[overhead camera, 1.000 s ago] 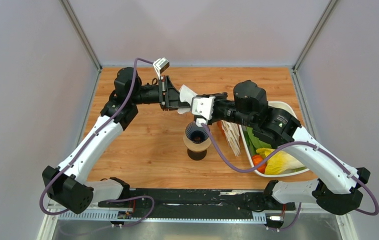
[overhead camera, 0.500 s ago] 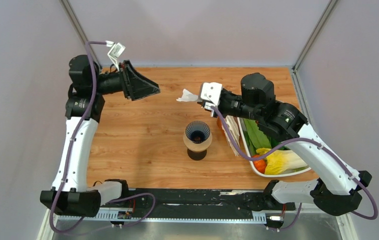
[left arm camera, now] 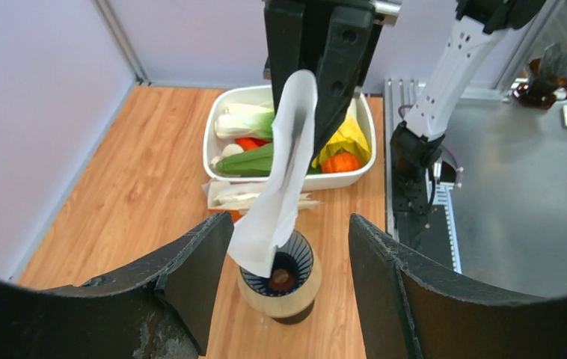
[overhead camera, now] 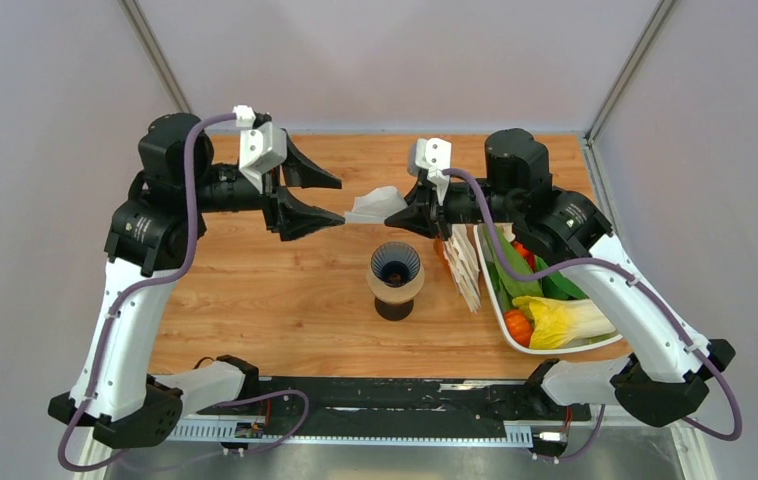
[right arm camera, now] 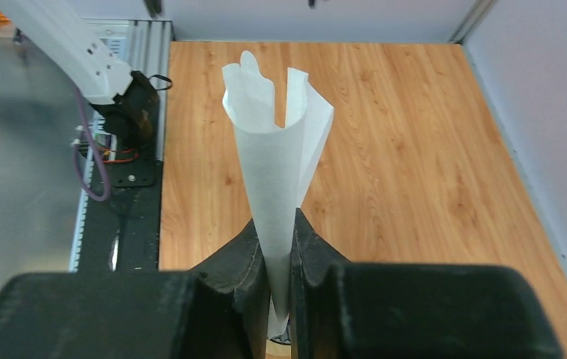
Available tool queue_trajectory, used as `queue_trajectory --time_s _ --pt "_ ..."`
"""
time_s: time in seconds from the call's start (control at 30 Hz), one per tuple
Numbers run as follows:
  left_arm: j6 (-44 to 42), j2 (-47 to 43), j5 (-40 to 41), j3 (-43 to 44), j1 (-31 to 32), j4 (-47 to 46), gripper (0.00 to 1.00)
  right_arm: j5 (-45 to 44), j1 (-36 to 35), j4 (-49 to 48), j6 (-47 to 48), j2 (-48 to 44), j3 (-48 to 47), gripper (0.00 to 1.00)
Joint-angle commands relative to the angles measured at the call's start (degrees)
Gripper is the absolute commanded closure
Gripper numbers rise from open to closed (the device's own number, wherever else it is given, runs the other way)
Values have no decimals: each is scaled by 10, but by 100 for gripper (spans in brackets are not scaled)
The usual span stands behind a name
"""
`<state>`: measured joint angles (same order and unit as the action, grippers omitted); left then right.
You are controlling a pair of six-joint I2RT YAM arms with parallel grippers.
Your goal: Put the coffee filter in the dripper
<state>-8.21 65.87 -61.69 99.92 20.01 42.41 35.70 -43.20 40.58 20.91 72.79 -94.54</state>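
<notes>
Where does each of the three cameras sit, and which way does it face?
Top external: above and behind the arm bases, looking down on the table; both arms show, the left pincer open, the right pincer shut on the coffee filter.
Left wrist: on the left arm, facing the right arm across the dripper; its own two fingers frame the bottom.
Right wrist: on the right arm, facing the left arm's base; its own fingers pinch the coffee filter.
Shared: all three show the coffee filter.

The left arm and right arm have white link shells between black joint housings, and a purple cable trails along each. The left claw and right claw have matte black, wedge-shaped fingers below white wrist mounts.
</notes>
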Motion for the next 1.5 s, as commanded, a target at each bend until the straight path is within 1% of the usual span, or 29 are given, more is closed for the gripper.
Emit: queue_trajectory --time_s 0.0,0.23,0.33,0.43,0.47,0.5,0.53,0.57,0.6,0.63,0.67,0.73,0.77,0.83,0.87,0.9,0.93,1.0,1.03,1.13,1.17,1.2,1.23,1.27,1.3,1.33,1.37,1.4,1.47 --pt "-97 16 68 10 37 65 31 79 1 -3 -36 0 -18 85" --pt "-95 42 104 23 97 66 30 104 1 3 -33 8 -18 87" --pt "-88 51 97 25 112 69 30 103 1 5 -29 11 -19 87" --pt "-77 52 78 19 123 53 30 103 1 6 -28 11 -22 88" --pt "-66 47 77 9 124 43 37 105 1 7 -26 11 -21 88" --pt "-60 44 73 5 124 26 56 104 1 7 -25 9 -21 88" --pt "-50 40 71 -3 124 18 68 104 1 9 -25 9 -21 88" --pt "-43 37 69 -7 124 2 86 105 1 10 -25 7 -21 87" --pt "-32 34 69 -14 124 -3 93 104 1 10 -25 5 -22 86" --pt "-29 33 69 -17 125 -10 98 100 2 10 -26 4 -23 83" --pt "-28 29 68 -23 124 -11 99 96 1 9 -29 3 -27 77" --pt "-31 26 69 -32 124 -11 100 87 1 5 -40 6 -41 60" --pt "-32 25 70 -35 124 -10 100 82 1 1 -50 9 -50 56" --pt "-36 24 67 -39 124 -6 100 71 1 -9 -65 15 -69 53" --pt "-37 24 65 -41 124 -6 100 68 1 -14 -70 17 -78 54" --pt "-37 24 65 -41 124 -6 100 65 1 -18 -72 20 -85 57" --pt "-36 25 64 -40 124 -6 100 64 1 -20 -73 21 -89 69" --pt "-36 26 64 -40 125 -6 100 67 3 -22 -68 22 -93 95" --pt "-36 26 64 -40 125 -7 100 73 6 -22 -66 22 -93 100" --pt "-36 25 67 -41 124 -5 100 92 16 -24 -66 21 -94 100" --pt "-38 25 67 -42 125 -4 100 92 15 -24 -69 21 -96 91" --pt "-39 25 66 -43 125 -2 100 93 15 -24 -70 22 -99 69" --pt "-39 25 66 -45 125 -2 100 92 15 -26 -72 22 -100 56" --pt "-39 25 65 -46 125 -2 100 92 15 -30 -74 22 -102 54" --pt "-40 26 64 -46 124 -1 100 92 15 -31 -75 22 -104 59" --pt "-40 27 64 -46 125 -1 100 94 16 -32 -75 23 -105 75" --pt "-42 28 63 -46 124 -1 100 98 16 -33 -72 24 -106 83" --pt "-45 29 64 -46 124 -1 100 103 16 -34 -69 23 -105 99" --pt "-53 30 70 -43 124 3 100 110 21 -39 -74 19 -100 100"
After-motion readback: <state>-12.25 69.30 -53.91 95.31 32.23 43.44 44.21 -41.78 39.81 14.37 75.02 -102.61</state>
